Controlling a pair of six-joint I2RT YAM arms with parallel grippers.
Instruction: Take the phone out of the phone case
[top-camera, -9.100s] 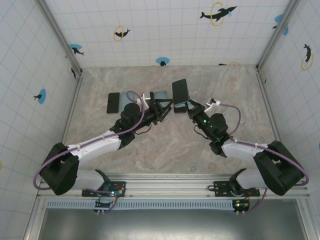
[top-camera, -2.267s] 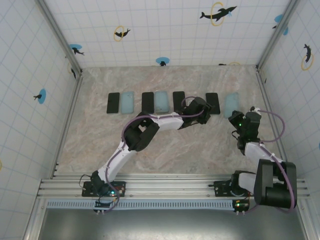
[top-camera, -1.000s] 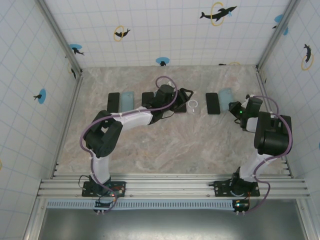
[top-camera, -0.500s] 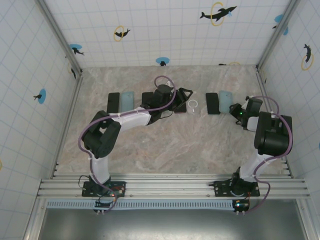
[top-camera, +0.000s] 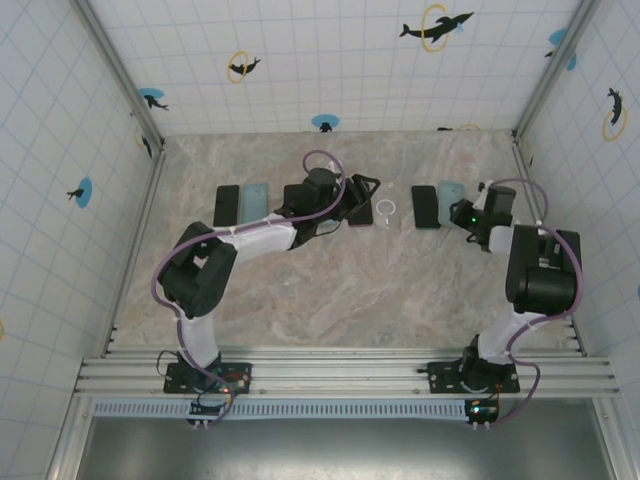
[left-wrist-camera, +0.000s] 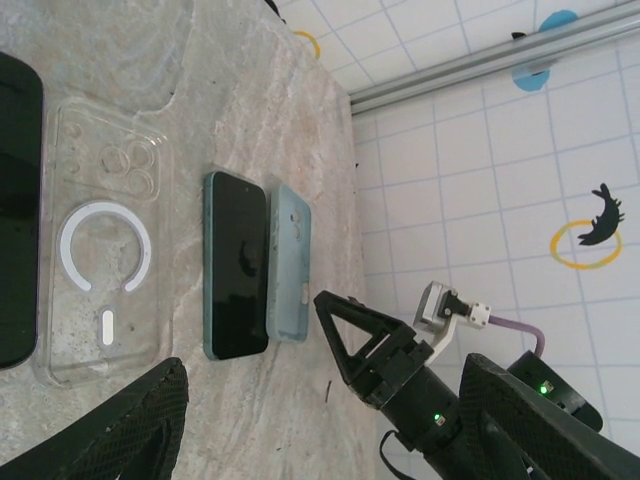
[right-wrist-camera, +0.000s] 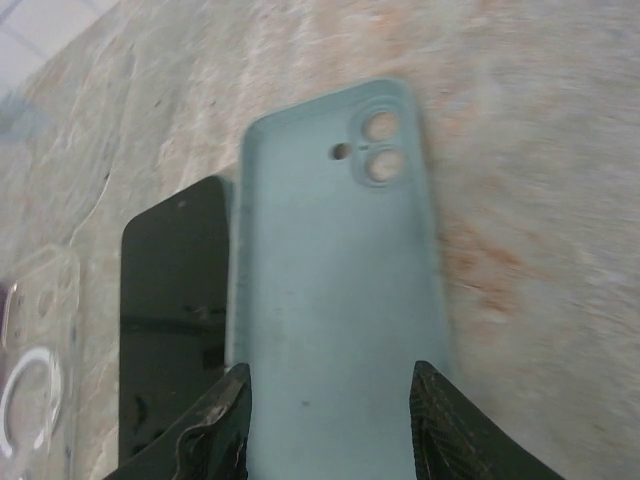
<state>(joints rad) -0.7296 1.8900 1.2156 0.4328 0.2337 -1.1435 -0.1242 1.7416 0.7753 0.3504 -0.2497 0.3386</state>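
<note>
Phone (left-wrist-camera: 237, 265): dark glass up, teal edge, lying flat on the marble table (top-camera: 330, 290) with no case round it.
Phone case (right-wrist-camera: 340, 250): pale teal and empty, with two lens holes and a smaller hole at its far end. It lies flat alongside the phone.
Where from my right gripper (right-wrist-camera: 330, 375): the phone case runs straight ahead from the fingertips, and the phone is just left of it.
Right gripper state: I see the fingers parted with nothing clamped. The tips hang over the near end of the phone case; I cannot tell whether they touch it.
Right arm: folded tight, wrist low, pointing left along the row.
Left gripper (left-wrist-camera: 325, 375): fingers spread wide, holding nothing.
Where from it: the phone and phone case are ahead, and the clear case (left-wrist-camera: 100, 270) with its white ring is ahead to the left.
Left arm: elbow bent out left, reaching to the far row.
</note>
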